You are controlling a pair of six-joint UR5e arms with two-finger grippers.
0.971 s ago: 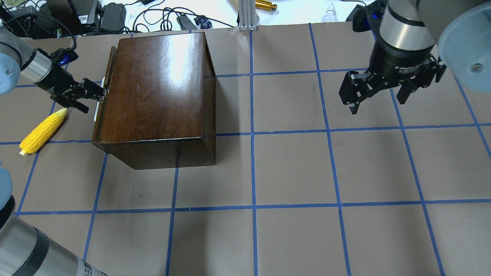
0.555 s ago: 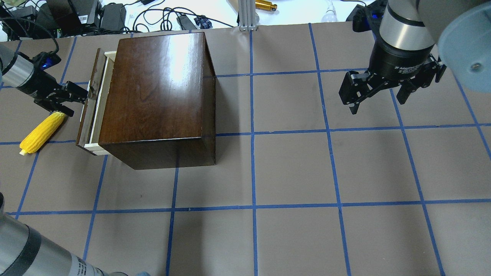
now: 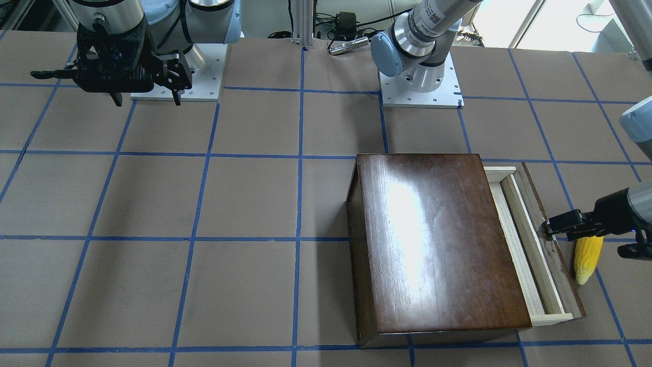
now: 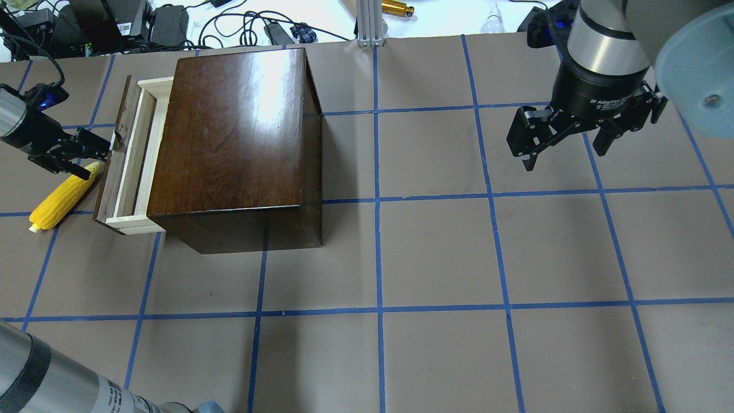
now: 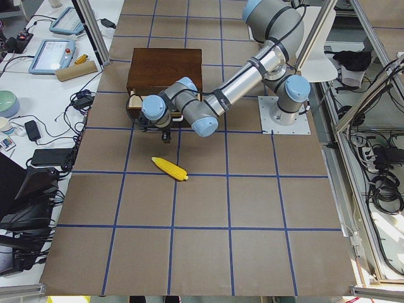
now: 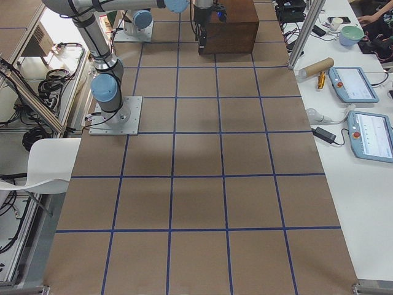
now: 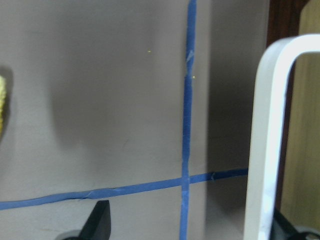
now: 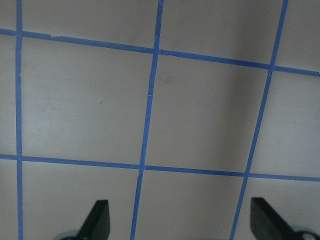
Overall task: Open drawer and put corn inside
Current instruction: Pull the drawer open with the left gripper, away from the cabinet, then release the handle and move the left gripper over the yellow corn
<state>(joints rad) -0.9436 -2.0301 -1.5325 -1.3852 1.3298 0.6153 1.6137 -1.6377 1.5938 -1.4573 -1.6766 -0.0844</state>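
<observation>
The dark-brown wooden box [image 4: 235, 143] stands at the table's left. Its pale wood drawer [image 4: 133, 155] is pulled partly out to the left; it also shows in the front view [image 3: 530, 250]. My left gripper [image 4: 102, 154] is open at the drawer front, one finger hooked in the white pull [image 7: 265, 150]. The yellow corn [image 4: 60, 197] lies on the table just left of the drawer, under that gripper, and shows in the front view [image 3: 587, 255]. My right gripper [image 4: 563, 159] is open and empty, high over the table's far right.
Cables and power adapters [image 4: 166, 23] lie past the table's far edge, beside an aluminium post [image 4: 367, 23]. The brown table [image 4: 436, 258] has a blue tape grid. The arm bases [image 3: 420, 86] stand at the table's near edge.
My left gripper has moved left and drawn the drawer further out of the box. The corn and the right arm have not moved.
</observation>
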